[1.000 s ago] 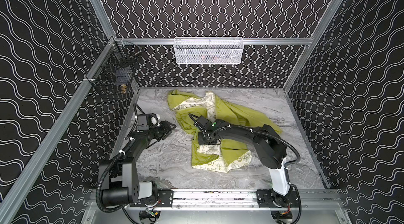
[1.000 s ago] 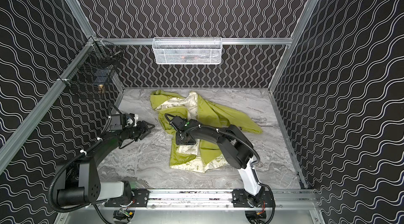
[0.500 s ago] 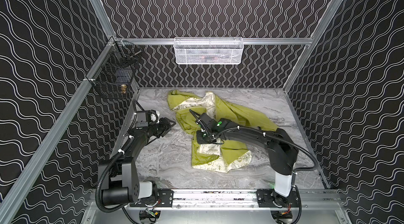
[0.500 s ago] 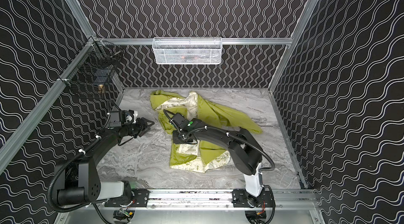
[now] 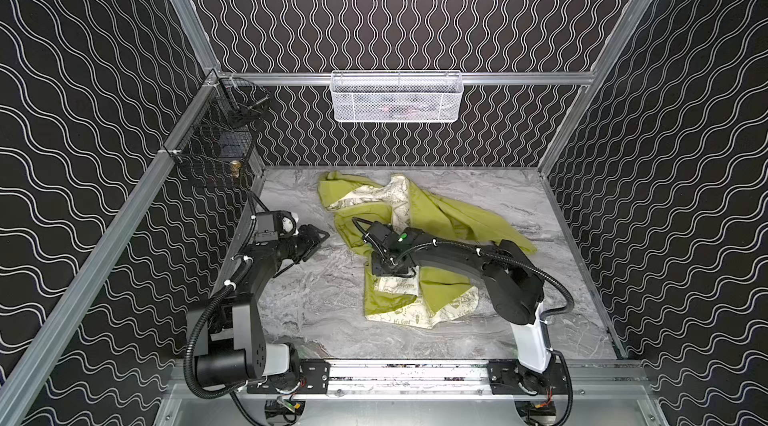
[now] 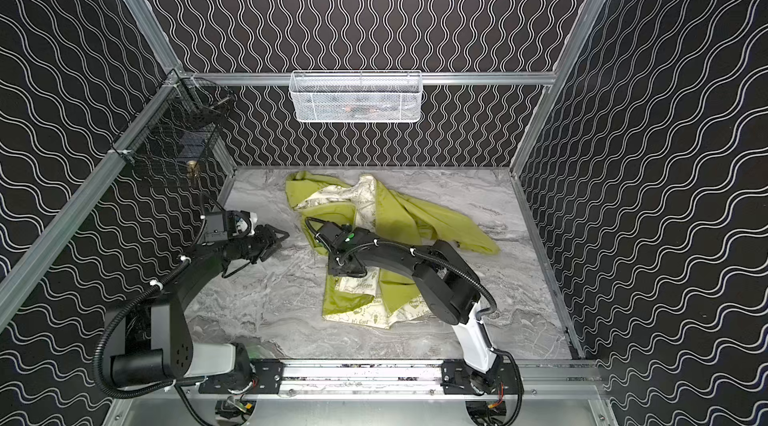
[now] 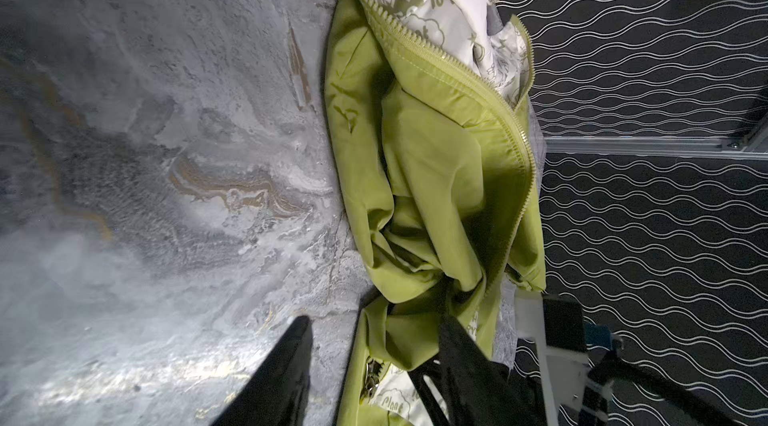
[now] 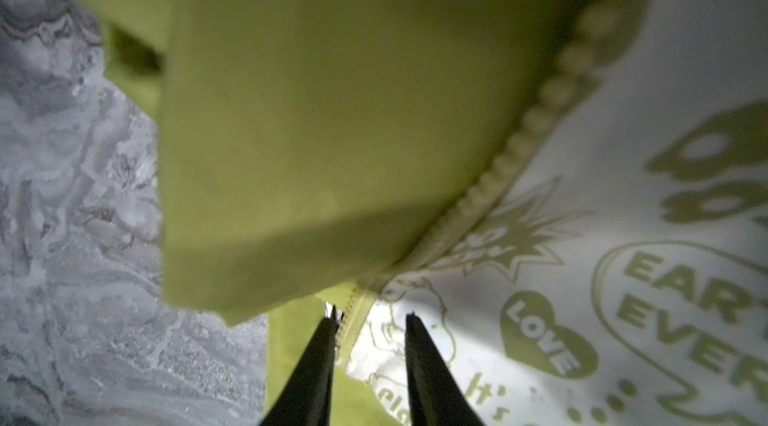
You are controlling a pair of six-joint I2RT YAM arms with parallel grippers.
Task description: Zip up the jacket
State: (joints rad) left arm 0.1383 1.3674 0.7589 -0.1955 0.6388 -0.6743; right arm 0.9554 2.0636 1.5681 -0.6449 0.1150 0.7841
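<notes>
Jacket edge sits between parted right jaws (left jaws over table)

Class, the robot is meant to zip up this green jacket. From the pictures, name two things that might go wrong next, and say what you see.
1. The right gripper stands open astride the zipper edge, with a green fold overhanging; closing may pinch cloth instead.
2. The left gripper is open beside the crumpled jacket, holding nothing; a pull may drag it across the table.
</notes>
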